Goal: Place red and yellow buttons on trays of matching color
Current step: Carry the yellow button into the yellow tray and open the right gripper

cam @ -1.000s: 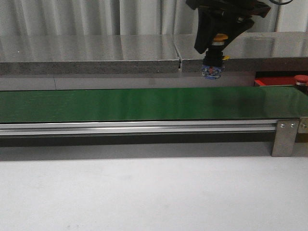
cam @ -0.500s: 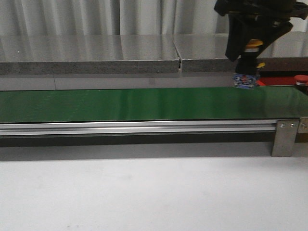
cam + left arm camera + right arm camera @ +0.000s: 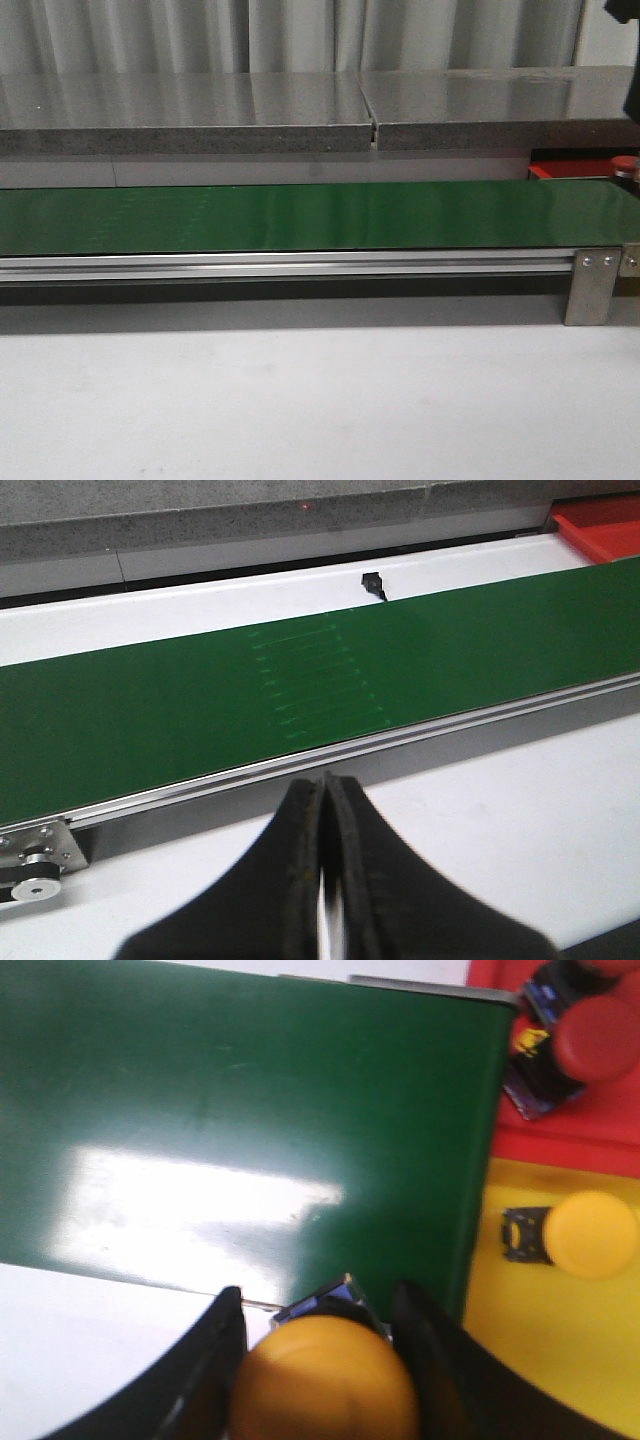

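A yellow button sits clamped between the jaws of the right gripper. Its domed yellow cap fills the gap between the two black fingers, and a dark blue-edged base shows just behind the cap, so its long axis runs away from the wrist camera toward the green conveyor belt. It hangs over the belt's end, close to the yellow tray.

On that yellow tray lies a second yellow button on its side, cap toward the tray's outer part and black base pointing at the belt. Beside it, on the red tray, a red button lies tilted, its blue and black base toward the belt; a second dark base shows near it at the frame edge.

In the front view only a sliver of the red tray and a red cap show beyond the belt.

The left gripper has its jaws pressed together with nothing between them, over the white desk just in front of the belt.
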